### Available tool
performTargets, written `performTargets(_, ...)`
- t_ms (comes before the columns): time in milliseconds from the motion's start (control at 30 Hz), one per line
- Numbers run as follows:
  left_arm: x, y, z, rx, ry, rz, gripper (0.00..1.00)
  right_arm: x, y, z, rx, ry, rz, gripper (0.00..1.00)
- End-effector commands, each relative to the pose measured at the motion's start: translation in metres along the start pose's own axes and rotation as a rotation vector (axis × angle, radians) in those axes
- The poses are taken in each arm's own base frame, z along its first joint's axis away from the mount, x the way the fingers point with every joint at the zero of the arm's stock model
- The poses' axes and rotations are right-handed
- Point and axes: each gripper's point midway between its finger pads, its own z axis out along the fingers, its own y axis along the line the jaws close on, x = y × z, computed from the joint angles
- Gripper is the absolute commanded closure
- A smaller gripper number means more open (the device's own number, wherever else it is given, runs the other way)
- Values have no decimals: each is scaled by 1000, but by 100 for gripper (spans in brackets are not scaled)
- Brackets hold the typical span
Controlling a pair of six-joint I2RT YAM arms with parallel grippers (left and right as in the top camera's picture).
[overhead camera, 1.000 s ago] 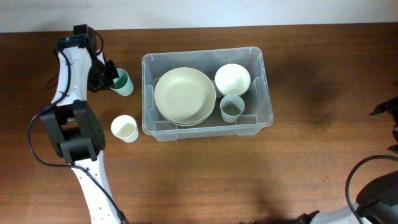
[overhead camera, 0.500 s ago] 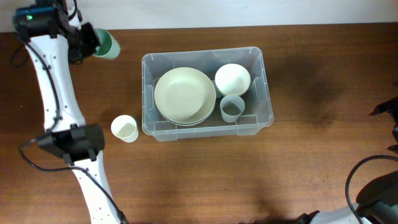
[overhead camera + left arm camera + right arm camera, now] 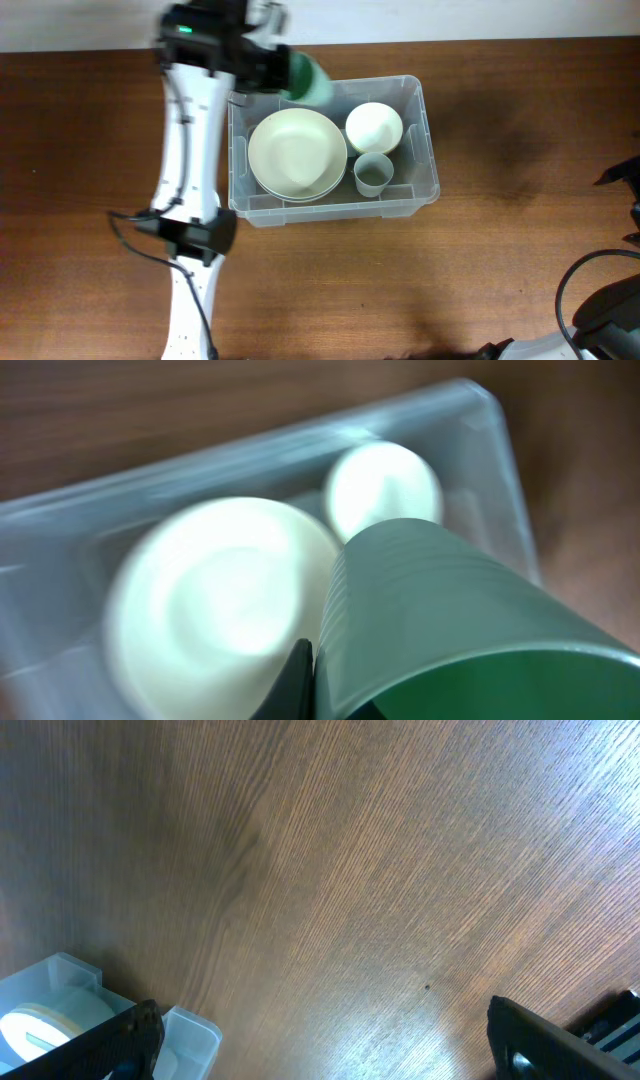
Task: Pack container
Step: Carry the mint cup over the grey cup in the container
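Observation:
The container (image 3: 432, 178) is a clear plastic bin in the middle of the table. It holds a large cream bowl (image 3: 297, 152), a small white bowl (image 3: 374, 127) and a pale grey-green cup (image 3: 373, 173). My left gripper (image 3: 283, 70) is shut on the wall of a green cup (image 3: 310, 80), held tilted in the air over the bin's back left corner. In the left wrist view the green cup (image 3: 450, 610) fills the lower right, with one dark finger (image 3: 298, 678) against its side and the container (image 3: 490, 470) blurred below. My right gripper (image 3: 335, 1050) stands open over bare wood.
My left arm (image 3: 185, 170) stretches along the container's left side, its base link near the table's front. Part of the right arm (image 3: 622, 175) shows at the table's right edge. A corner of the container (image 3: 190, 1035) shows in the right wrist view.
My left arm has swung the green cup from the far left back of the table rightwards to over the container's back left corner. The right arm has not moved.

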Motion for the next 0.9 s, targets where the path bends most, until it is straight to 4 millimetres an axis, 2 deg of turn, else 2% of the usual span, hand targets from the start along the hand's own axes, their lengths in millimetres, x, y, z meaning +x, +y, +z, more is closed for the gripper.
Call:
performTargets(0, 9, -37, 5, -19, 6, 119, 99, 1, -2, 0, 5, 0, 10, 1)
performTargets(167, 24, -66, 20, -128, 24, 226, 99, 1, -2, 0, 5, 0, 10, 1)
performTargets(333, 45, -88, 39, -142, 89, 276, 99, 1, -2, 0, 5, 0, 10, 1)
performTargets(600, 79, -72, 77, -185, 272, 257, 99, 1, -2, 0, 5, 0, 10, 1)
performTargets(700, 86, -69, 84, -192, 303, 255, 99, 1, -2, 0, 5, 0, 10, 1)
performTargets(867, 85, -75, 92, -181, 294, 267, 99, 1, -2, 0, 5, 0, 10, 1)
